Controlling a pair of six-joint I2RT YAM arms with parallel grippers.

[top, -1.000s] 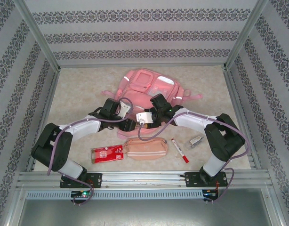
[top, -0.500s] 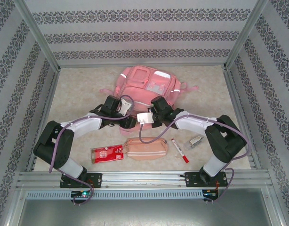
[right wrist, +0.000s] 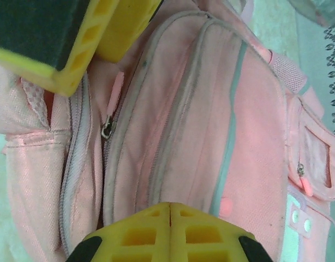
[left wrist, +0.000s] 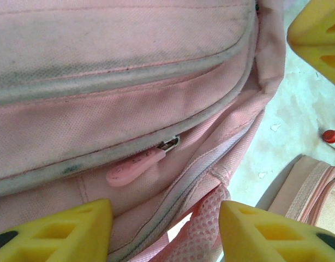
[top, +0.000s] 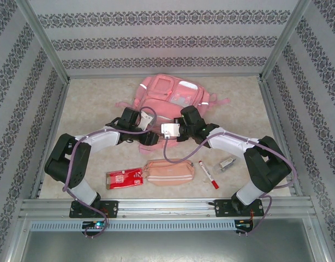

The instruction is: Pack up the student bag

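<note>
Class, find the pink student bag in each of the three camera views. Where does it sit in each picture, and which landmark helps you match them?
Top external: the student bag lies at the centre of the table, beyond the pencil pouch.
Left wrist: its fabric spans the upper left and centre.
Right wrist: it runs through the centre and right.
Shared landmark: the pink zip pull, seen again upper left in the right wrist view.

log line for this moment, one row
left hand: open, facing zipper pull | right hand: shut, over student bag | pink pouch, red packet, marker: lying on table
</note>
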